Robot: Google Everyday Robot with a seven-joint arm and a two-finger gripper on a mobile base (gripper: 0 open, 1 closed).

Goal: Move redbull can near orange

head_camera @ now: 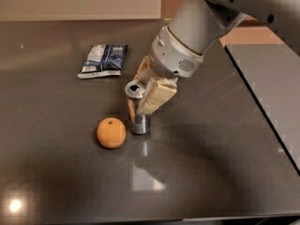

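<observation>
Nearest me on the table (pixel 211 172) sits the orange (pixel 111 132), round and free to roll. That is my first worry: any nudge from the can or a finger would send it off, and "near" is lost.

Just beside it, to its right and apart from it by a thin gap, the can (pixel 140 123) stands upright with its base on the table, or so I judge from the reflection below it. The gripper (pixel 138 106) comes down on it from the upper right, its two pale fingers opening away from the can's sides just below the rim.

The placement looks about done to me, so the risk lies in letting go. The can is tall and slim. If the fingers open unevenly, or the gripper lifts away at a slant, a pad could drag the rim and tip the can toward the orange. I'd open fully, then rise straight.

Further back lies the bag (pixel 104 60), well apart and out of harm.
</observation>
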